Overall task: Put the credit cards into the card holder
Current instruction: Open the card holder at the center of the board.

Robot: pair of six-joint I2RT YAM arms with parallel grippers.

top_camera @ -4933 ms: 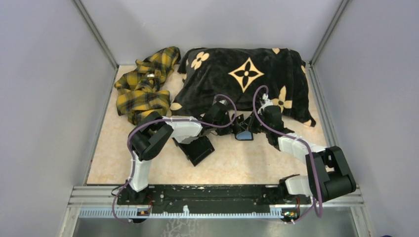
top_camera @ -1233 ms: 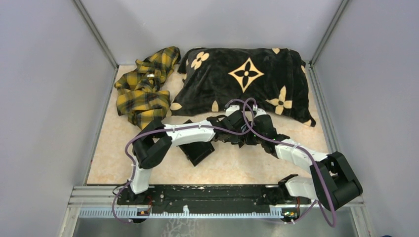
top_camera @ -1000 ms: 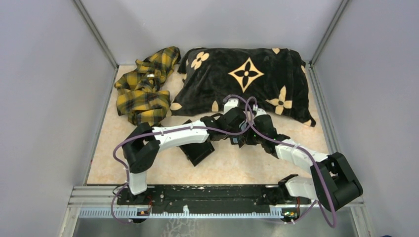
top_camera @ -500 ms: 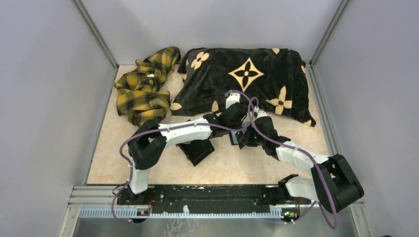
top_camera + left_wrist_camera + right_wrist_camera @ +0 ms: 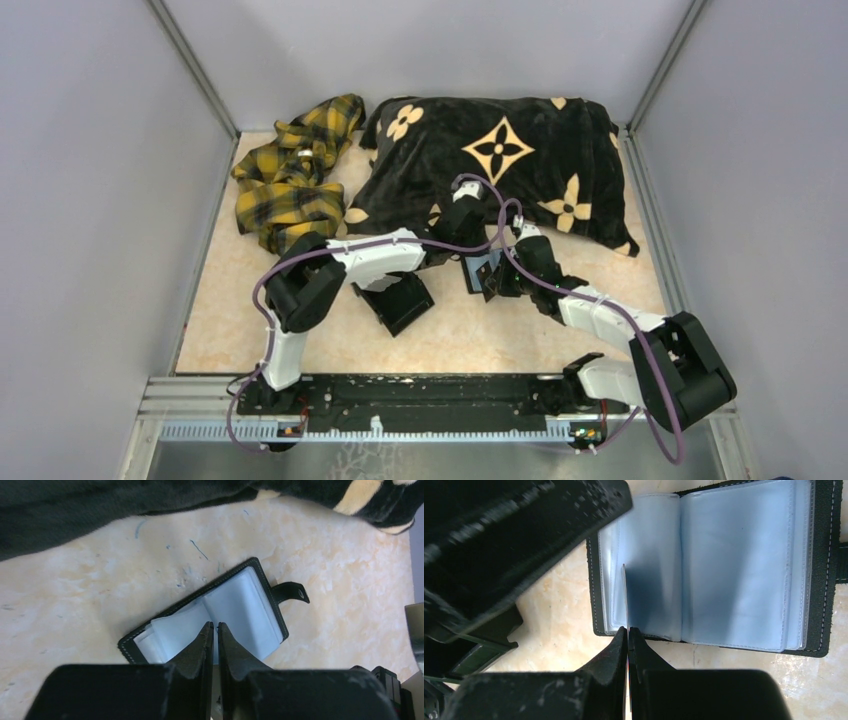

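Note:
The card holder [image 5: 478,272] lies open on the table, black with bluish clear sleeves [image 5: 734,565]. My right gripper [image 5: 628,628] is shut on a credit card [image 5: 625,595], seen edge-on; the card's far end reaches over the holder's left sleeves. In the top view the right gripper [image 5: 497,283] sits at the holder's near right side. My left gripper [image 5: 215,624] hovers above the holder [image 5: 245,605], its jaws together but for a thin slit, with nothing seen between them. From above, the left gripper [image 5: 463,243] is just behind the holder. Its dark body [image 5: 514,540] fills the right wrist view's upper left.
A larger black tray [image 5: 398,300] lies left of the holder under the left forearm. A black flower-patterned cushion [image 5: 500,150] and a yellow plaid cloth [image 5: 295,175] fill the back of the table. The holder's snap strap [image 5: 290,591] sticks out to its side.
The left gripper has drawn back from over the holder toward the cushion and its elbow has pulled in. The right gripper has stayed at the holder, still shut on the card.

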